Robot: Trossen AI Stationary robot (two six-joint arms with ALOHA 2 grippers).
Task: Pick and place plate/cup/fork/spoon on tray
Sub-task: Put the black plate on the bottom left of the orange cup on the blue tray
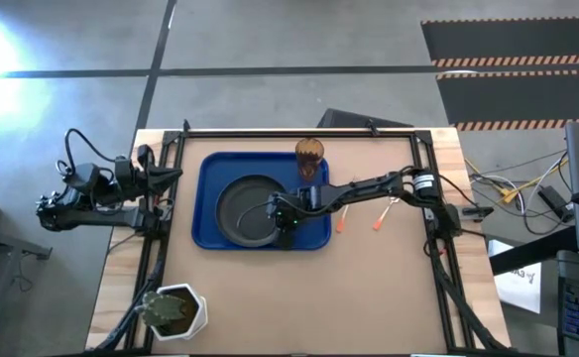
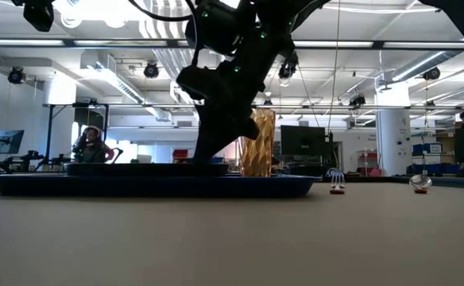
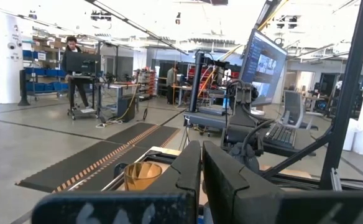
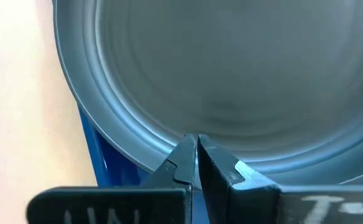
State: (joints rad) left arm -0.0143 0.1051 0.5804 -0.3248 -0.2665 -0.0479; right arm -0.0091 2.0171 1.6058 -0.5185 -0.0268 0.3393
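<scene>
The dark round plate [image 1: 242, 210] lies on the blue tray [image 1: 210, 169]. My right gripper [image 1: 286, 220] reaches over the tray from the right and is shut on the plate's near right rim. The plate fills the right wrist view [image 4: 231, 74]. The amber ribbed cup [image 1: 309, 154] stands upright at the tray's far right corner. The fork [image 1: 341, 220] and the spoon [image 1: 381, 218] lie on the table to the right of the tray, the fork nearer to it. My left gripper [image 1: 171, 177] waits shut at the table's left edge. My right gripper pinches the plate's raised rim [image 4: 169, 146] between its two fingertips, at the plate's near right side. The fingers come down steeply from above. In the low view the plate [image 2: 137, 168] looks flat on the tray [image 2: 280, 187].
A white pot with a green plant [image 1: 173, 309] stands at the table's near left corner. A dark frame runs along the table's edges [image 1: 299, 132]. Bare tabletop lies on the near side of the tray.
</scene>
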